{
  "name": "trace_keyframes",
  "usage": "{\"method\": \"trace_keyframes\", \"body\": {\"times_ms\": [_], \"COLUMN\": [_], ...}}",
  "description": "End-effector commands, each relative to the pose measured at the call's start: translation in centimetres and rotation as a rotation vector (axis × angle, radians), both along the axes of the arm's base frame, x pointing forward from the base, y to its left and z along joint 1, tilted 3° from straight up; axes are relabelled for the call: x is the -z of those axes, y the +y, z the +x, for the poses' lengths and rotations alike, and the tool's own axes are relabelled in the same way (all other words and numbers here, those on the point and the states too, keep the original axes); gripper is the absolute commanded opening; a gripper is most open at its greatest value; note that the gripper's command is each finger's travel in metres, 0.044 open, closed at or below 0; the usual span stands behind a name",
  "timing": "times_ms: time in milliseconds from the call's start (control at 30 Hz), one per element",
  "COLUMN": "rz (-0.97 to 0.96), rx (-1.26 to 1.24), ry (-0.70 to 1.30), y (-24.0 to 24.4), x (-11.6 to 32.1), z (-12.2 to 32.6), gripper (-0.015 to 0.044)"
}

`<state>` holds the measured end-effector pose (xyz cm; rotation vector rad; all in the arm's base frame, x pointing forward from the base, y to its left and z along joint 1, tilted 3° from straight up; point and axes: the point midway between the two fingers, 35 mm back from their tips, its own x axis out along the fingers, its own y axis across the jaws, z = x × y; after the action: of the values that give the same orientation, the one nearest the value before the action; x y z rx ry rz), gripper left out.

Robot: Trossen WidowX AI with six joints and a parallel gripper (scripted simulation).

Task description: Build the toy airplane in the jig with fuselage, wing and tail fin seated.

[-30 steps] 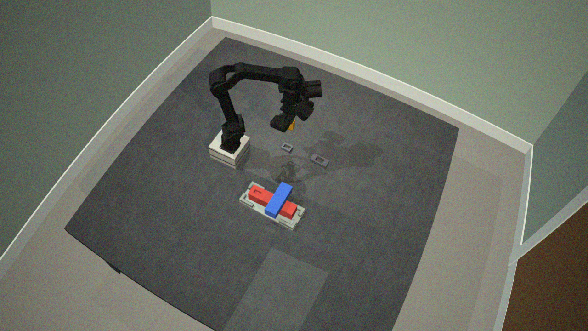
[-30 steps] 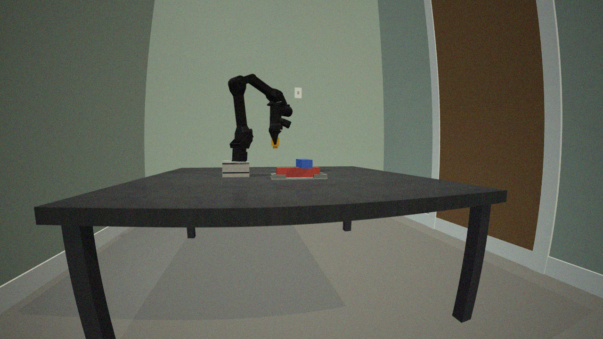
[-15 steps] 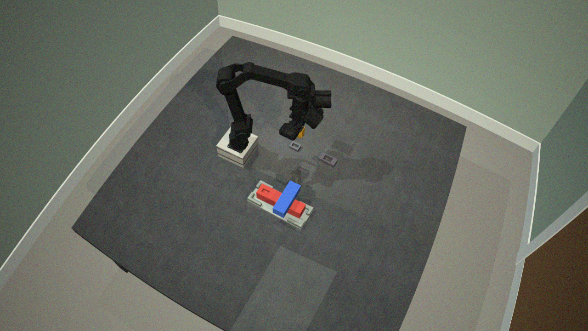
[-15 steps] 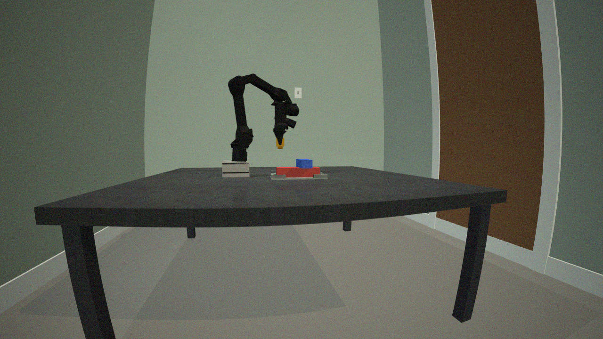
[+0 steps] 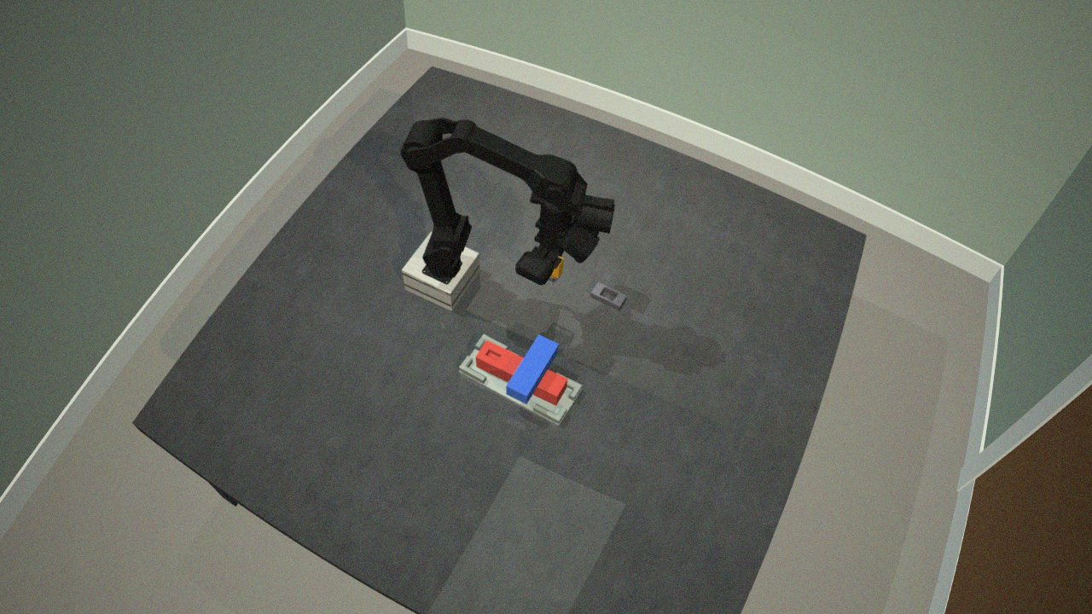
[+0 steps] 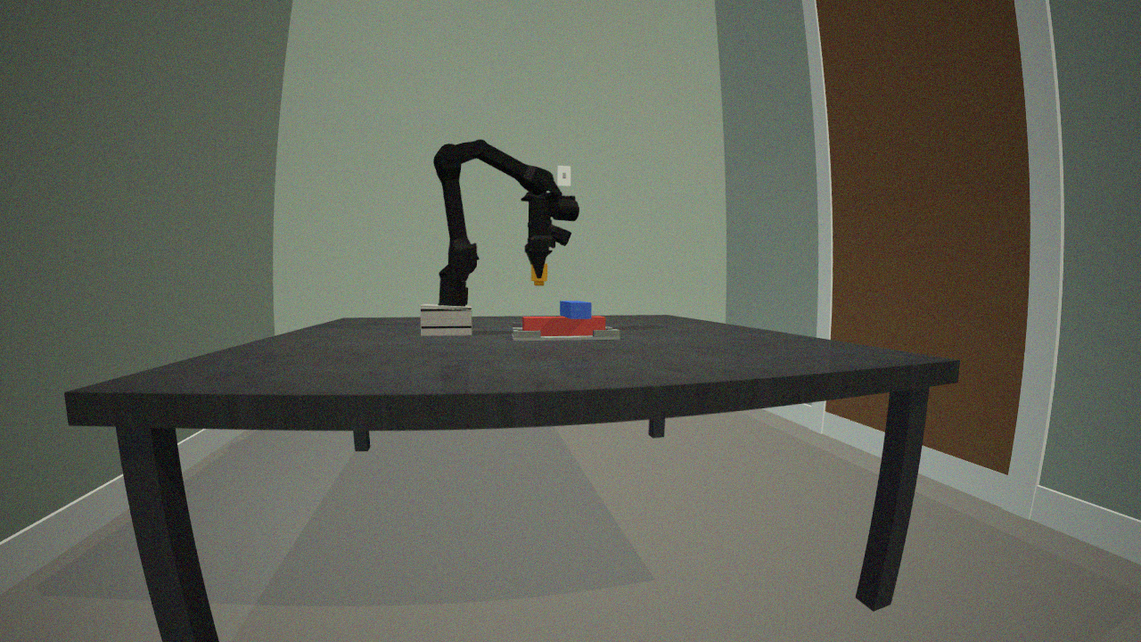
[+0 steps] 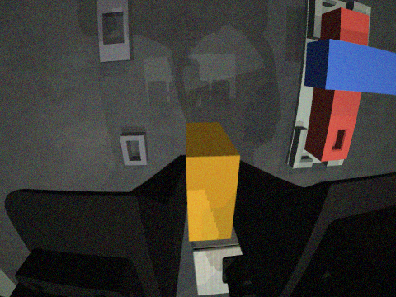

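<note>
My gripper (image 5: 554,270) (image 6: 539,274) (image 7: 203,162) is shut on the yellow tail fin (image 5: 559,267) (image 6: 533,275) (image 7: 212,198). It holds the fin high above the table, beside the jig and off its socket end. The red fuselage (image 5: 503,366) (image 6: 546,325) (image 7: 344,107) lies in the pale cradle (image 5: 495,387) (image 6: 526,335) (image 7: 304,103) and looks flat. The blue wing (image 5: 532,366) (image 6: 575,309) (image 7: 359,66) lies crosswise on the fuselage and looks level; its tab is hidden. The tail socket (image 5: 494,354) (image 7: 339,139) is empty.
A larger grey holder (image 5: 618,301) (image 7: 115,54) lies behind the jig. A smaller grey holder (image 7: 124,150) shows in the wrist view, left of the fin. The arm stands on a pale block (image 5: 431,286) (image 6: 446,321) left of the jig.
</note>
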<state>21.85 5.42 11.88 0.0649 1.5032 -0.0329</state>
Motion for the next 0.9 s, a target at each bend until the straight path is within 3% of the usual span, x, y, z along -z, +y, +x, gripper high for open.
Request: {"method": "trace_keyframes", "body": {"times_ms": [0, 867], "rz": [0.001, -0.005], "rx": [-0.006, -0.018], "ry": [0.004, 0.005], "y": [-1.4, -9.9], "x": [0.4, 2.2], "z": [0.2, 0.2], "gripper": [0.0, 0.0]}}
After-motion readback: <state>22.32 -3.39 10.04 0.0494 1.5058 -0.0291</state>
